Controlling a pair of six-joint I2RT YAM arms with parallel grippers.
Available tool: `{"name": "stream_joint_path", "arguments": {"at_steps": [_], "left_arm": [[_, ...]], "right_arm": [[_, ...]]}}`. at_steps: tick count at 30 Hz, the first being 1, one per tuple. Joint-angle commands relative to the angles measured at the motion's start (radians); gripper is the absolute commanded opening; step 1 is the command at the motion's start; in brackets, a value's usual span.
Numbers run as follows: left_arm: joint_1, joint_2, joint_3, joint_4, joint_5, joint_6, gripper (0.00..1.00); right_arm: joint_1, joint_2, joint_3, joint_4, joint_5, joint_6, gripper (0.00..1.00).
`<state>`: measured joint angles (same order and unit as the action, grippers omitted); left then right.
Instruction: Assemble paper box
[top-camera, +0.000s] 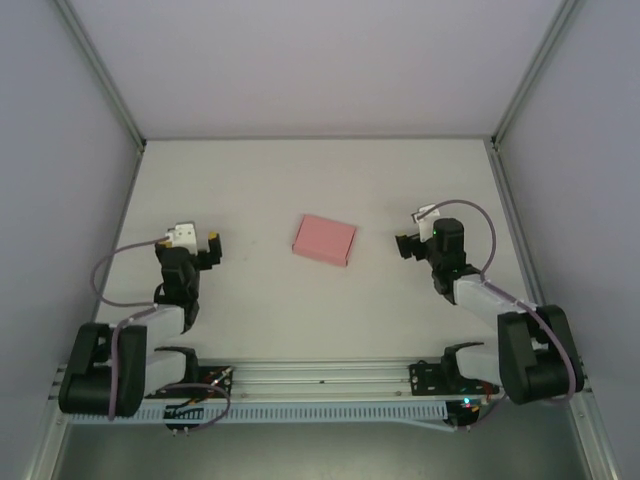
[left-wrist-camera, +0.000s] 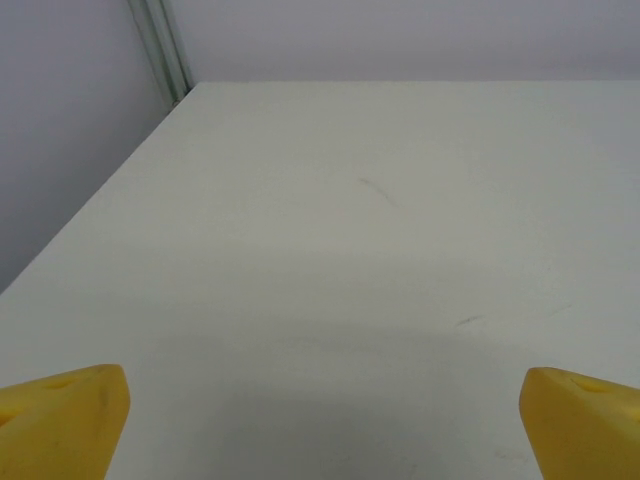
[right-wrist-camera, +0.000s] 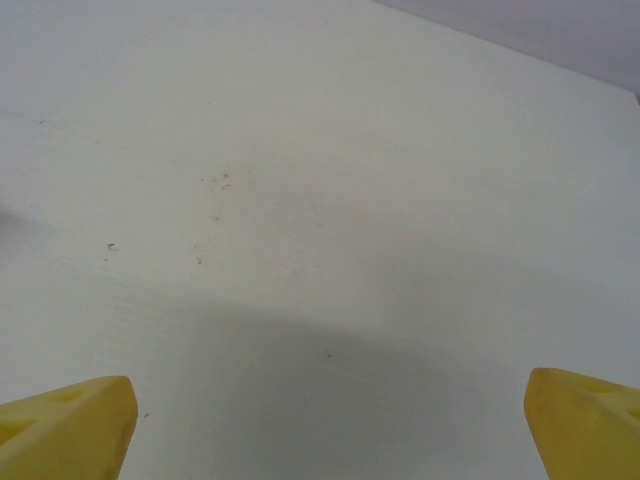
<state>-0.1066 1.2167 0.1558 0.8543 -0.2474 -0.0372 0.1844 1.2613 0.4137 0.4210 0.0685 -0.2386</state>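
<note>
Both grippers empty, box lying mid-bench.
My left gripper (top-camera: 197, 243) gapes wide, holding nothing. The pink paper box (top-camera: 325, 240) lies flat on the bench (top-camera: 300, 310) between my arms, apart from both. My right gripper (top-camera: 412, 241) is equally wide and empty. I'd close in low from both sides.

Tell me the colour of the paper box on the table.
Pink, plain with no pattern; the paper box shows best in the top view.
</note>
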Motion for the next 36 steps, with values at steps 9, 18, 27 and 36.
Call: {"name": "stream_joint_path", "arguments": {"at_steps": [9, 18, 27, 36], "left_arm": [[0.111, 0.368, -0.058, 0.697, 0.095, 0.024, 1.0], [0.082, 0.326, 0.11, 0.327, 0.154, 0.069, 1.0], [0.082, 0.327, 0.11, 0.327, 0.154, 0.069, 1.0], [0.082, 0.326, 0.11, 0.326, 0.154, 0.069, 1.0]], "right_arm": [[-0.09, 0.177, -0.111, 0.538, -0.01, 0.168, 1.0], [-0.165, 0.318, -0.106, 0.679, 0.07, 0.292, 1.0], [-0.163, 0.295, -0.076, 0.579, 0.051, 0.278, 1.0], [-0.165, 0.298, -0.078, 0.585, 0.05, 0.279, 1.0]]}}
